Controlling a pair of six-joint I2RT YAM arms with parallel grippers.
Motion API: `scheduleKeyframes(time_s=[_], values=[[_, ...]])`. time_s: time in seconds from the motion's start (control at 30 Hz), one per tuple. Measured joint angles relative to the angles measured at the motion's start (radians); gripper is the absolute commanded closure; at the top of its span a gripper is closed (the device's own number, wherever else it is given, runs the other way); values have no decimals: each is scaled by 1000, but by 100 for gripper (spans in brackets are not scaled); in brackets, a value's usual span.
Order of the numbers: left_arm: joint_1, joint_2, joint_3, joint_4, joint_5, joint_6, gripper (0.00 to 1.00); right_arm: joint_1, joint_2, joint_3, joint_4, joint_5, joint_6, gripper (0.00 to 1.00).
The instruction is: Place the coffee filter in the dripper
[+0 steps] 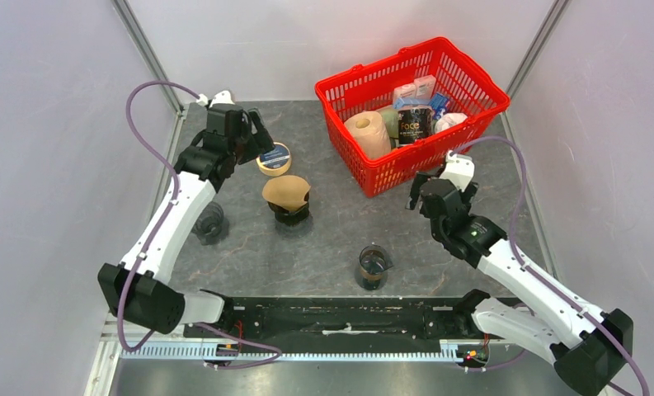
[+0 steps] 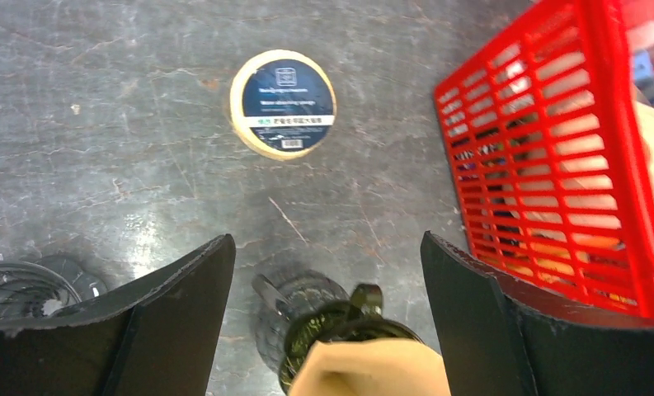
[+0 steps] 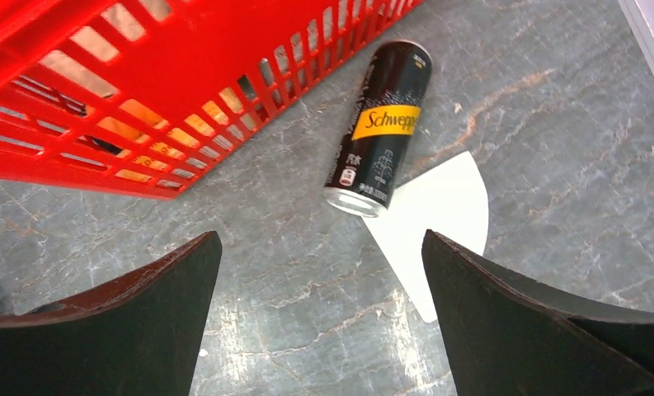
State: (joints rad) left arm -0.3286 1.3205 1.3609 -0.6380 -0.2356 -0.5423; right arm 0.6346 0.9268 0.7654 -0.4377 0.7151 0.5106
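- Apparently the placing step is all but finished: the brown paper cone filter [image 1: 286,190] sits mouth-up in the dark glass dripper [image 1: 291,214] at mid-table.
- The left gripper [image 2: 325,246] hangs above and behind it, jaws wide and holding nothing. The next move, I judge, is to check that the cone is seated and then lift clear without snagging it.
- The right gripper [image 3: 322,239], jaws also wide and empty, looks down on a flat white paper filter [image 3: 439,214]. It touches a toppled black Schweppes can [image 3: 381,132] beside the red plastic basket [image 3: 208,58].
- Count: two filters, one dripper, one can, one basket, one cream tape roll [image 2: 282,103].
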Motion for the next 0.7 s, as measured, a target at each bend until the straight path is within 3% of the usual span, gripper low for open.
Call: scheduleKeyframes(time_s=[0.17, 0.37, 0.7], values=[[107, 24, -50, 55, 57, -12, 9, -63, -4, 22, -91, -43, 61, 1], [133, 24, -128, 96, 58, -20, 8, -185, -16, 59, -185, -175, 130, 1], [236, 19, -237, 56, -127, -79, 14, -226, 70, 118, -231, -331, 149, 1]])
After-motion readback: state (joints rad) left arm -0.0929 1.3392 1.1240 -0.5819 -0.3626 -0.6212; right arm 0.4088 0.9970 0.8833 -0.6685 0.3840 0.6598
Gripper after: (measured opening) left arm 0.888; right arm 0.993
